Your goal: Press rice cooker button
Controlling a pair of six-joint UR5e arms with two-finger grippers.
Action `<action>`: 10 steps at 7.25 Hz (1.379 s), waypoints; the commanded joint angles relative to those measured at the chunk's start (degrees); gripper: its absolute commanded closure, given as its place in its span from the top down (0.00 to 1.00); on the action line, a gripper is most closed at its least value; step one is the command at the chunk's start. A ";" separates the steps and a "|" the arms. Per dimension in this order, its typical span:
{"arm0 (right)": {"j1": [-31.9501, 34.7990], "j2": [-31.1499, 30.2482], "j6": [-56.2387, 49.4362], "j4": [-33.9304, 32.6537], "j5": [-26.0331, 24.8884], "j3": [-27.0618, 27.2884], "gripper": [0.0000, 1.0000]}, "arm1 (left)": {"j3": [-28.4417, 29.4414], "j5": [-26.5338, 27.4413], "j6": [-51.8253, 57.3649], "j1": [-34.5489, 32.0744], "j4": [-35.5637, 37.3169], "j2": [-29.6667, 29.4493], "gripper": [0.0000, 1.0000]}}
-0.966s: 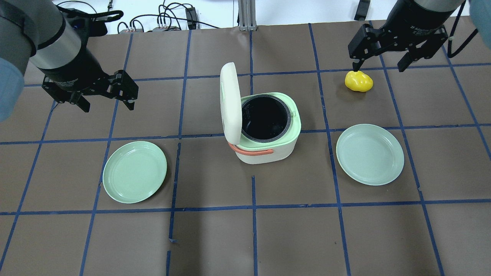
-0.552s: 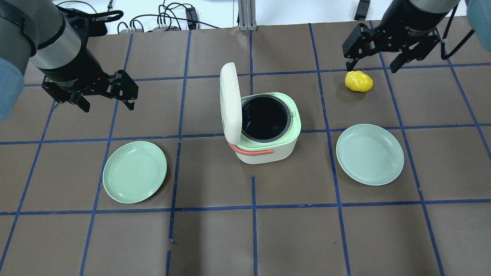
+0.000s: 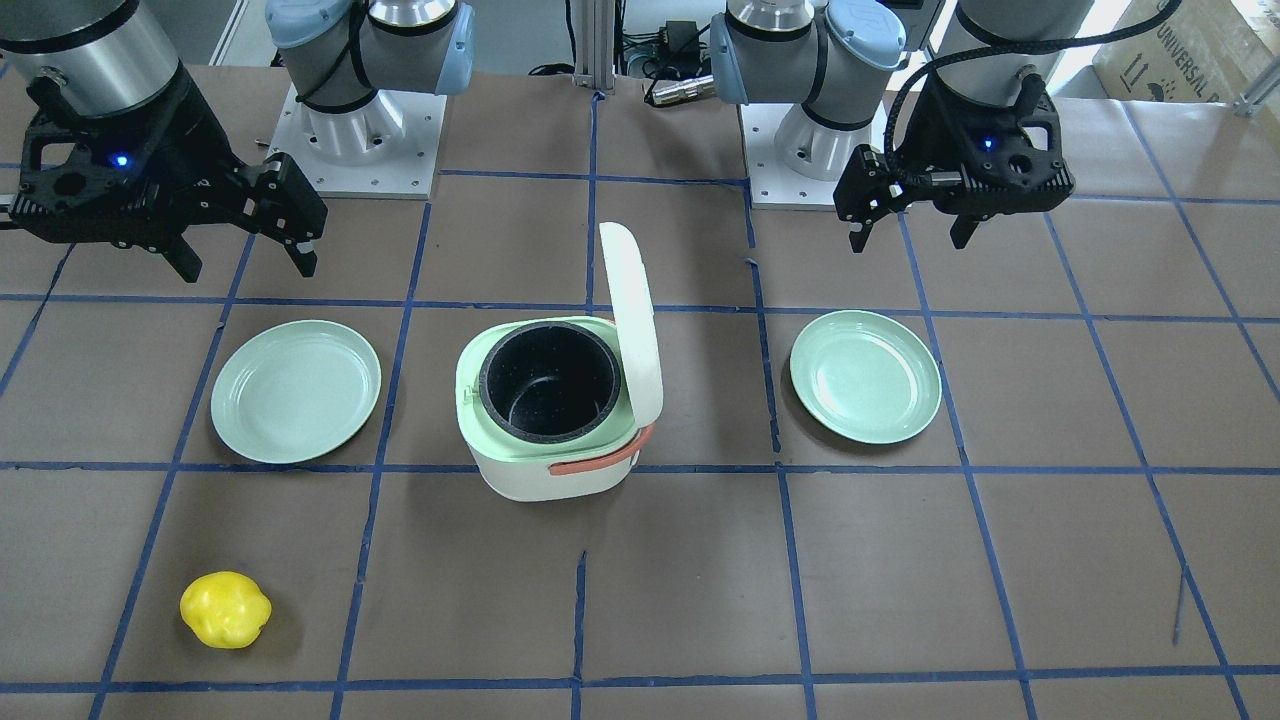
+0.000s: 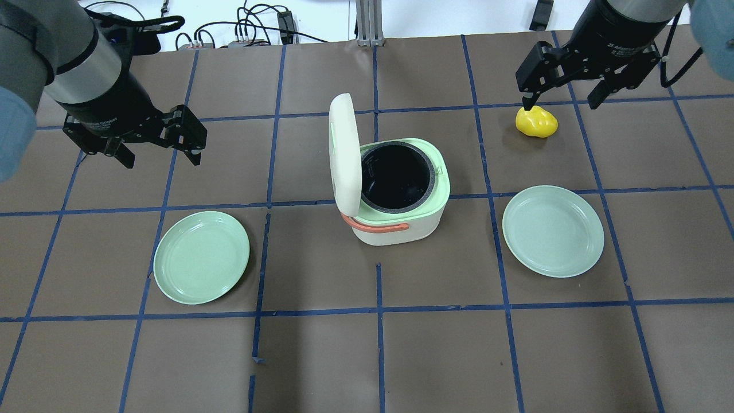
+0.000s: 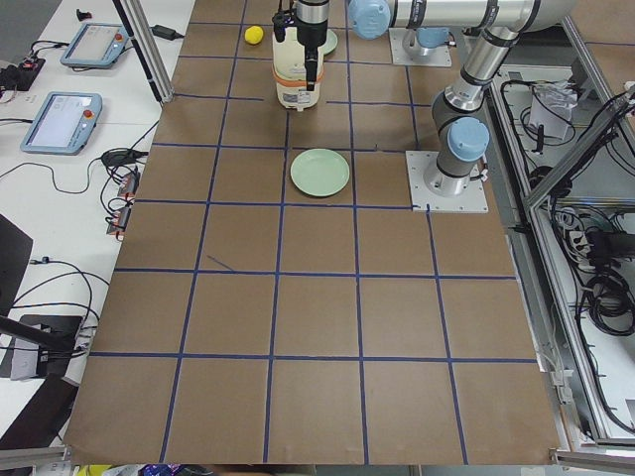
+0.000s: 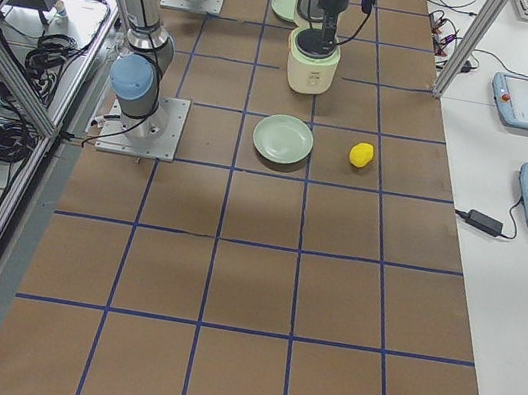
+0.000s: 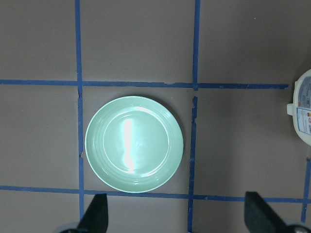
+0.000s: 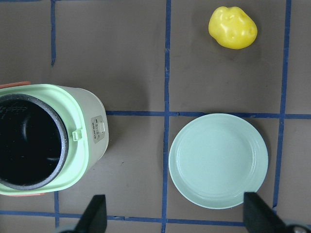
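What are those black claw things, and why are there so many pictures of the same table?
Those are the ends of two robot arms. Each arm has a claw with two fingers, called a gripper. The left gripper and the right gripper are both open and hold nothing.

All the pictures show one moment, seen by different cameras. One looks down from behind the robot, one faces it from across the table, two look along the table from its ends, and a small one sits on each wrist, looking down.

On the brown table stands a rice cooker. Its lid is tipped up, so you can see the dark pot inside. A green plate lies on one side of it and a second plate on the other, both empty. A yellow lumpy thing lies alone, touching nothing.
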 commanded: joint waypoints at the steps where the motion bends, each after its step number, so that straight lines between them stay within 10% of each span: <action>1: 0.00 0.06 -3.03 -1.09 -0.30 -0.04 0.97 | 0.02 0.00 0.06 0.00 0.02 0.02 1.00; 10: 0.09 1.54 -2.60 -3.20 -1.35 -1.00 0.99 | 0.02 0.00 -0.03 0.00 -0.06 0.02 1.00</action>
